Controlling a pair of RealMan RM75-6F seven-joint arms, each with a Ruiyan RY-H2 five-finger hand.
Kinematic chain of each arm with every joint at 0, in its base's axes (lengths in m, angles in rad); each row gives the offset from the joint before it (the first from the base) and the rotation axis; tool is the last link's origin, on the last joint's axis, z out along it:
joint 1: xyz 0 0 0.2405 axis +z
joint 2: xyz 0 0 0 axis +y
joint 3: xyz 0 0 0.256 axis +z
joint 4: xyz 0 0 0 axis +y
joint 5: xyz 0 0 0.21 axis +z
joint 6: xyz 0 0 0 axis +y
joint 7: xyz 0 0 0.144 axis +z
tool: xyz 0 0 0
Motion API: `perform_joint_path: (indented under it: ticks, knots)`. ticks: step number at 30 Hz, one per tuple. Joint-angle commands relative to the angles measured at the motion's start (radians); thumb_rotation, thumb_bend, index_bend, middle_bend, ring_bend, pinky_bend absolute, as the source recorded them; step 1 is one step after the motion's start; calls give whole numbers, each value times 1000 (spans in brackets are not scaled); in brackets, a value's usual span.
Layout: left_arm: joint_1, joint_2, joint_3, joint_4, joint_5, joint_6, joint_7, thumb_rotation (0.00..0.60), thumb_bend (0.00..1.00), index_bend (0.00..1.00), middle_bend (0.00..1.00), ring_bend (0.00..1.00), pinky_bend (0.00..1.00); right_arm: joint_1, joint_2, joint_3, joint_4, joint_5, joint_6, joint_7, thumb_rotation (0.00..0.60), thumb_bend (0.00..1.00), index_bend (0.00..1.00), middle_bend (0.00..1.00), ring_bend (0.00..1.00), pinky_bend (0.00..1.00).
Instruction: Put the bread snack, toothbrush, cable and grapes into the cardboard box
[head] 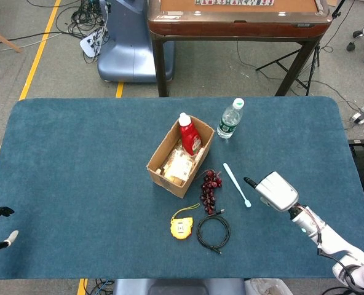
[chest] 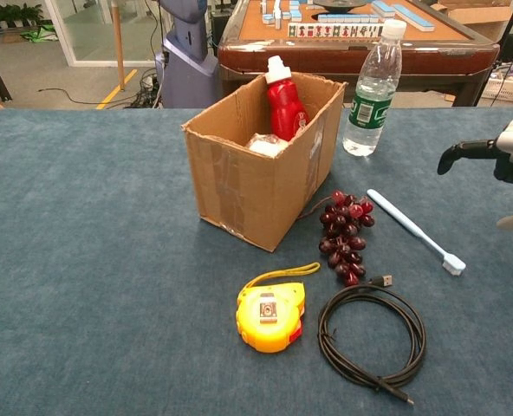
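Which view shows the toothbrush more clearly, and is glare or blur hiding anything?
Chest view: toothbrush large and sharp, soft even light, no glare; right hand cut off at the frame edge. Head view: sharp too, but toothbrush small; faint shadows only.
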Motion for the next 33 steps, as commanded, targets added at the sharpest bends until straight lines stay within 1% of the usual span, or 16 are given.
perform_joint_path:
  ticks: [1,10,20,33]
  knots:
    - [0,0,0,0,-1,-1,0,600,212,376,405,311,486,-6,-25,0,31,4,-13,15,600,0,313,1000,932,932]
    - [-1,0,-1,0,-5,-4,0,600,212,376,405,312,487,-8,-100,12,129,22,-50,40,600,0,312,1000,932,932]
    - [0,0,-1,1,-8,-5,-2,600,211,376,405,312,486,-3,-177,12,229,14,-56,78,600,0,312,1000,932,932]
    - [0,2,-2,-1,-8,-5,-1,600,212,376,405,312,487,-7,-217,-3,273,0,-44,125,600,0,313,1000,932,932]
